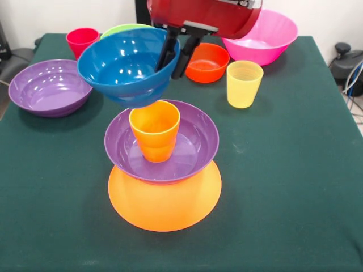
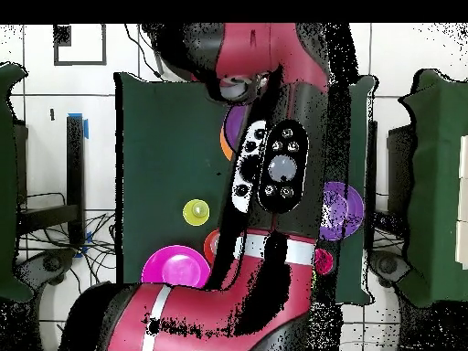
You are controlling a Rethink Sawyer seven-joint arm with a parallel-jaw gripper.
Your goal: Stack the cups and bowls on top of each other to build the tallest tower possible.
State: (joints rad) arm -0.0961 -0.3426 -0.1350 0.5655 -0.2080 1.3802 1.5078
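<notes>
**Blue bowl held by its rim over the orange cup**

I take the tower as my landmark. Its base is the big yellow-orange bowl, upside down on the green table; a purple bowl sits upright on that, and the orange cup stands in the purple bowl's middle.

Just above that cup hangs the blue bowl, tilted, its underside close to or touching the cup's rim; I cannot tell which. My gripper is clamped on the blue bowl's rim, one finger inside the wall and one outside.

I judge these pieces light, stiff and glossy, so slippery. A rim pinch lets the bowl swing; a narrow cup mouth gives little seat, so it must land level and centred.

Behind the tower, the small yellow cup waits, well apart.
</notes>
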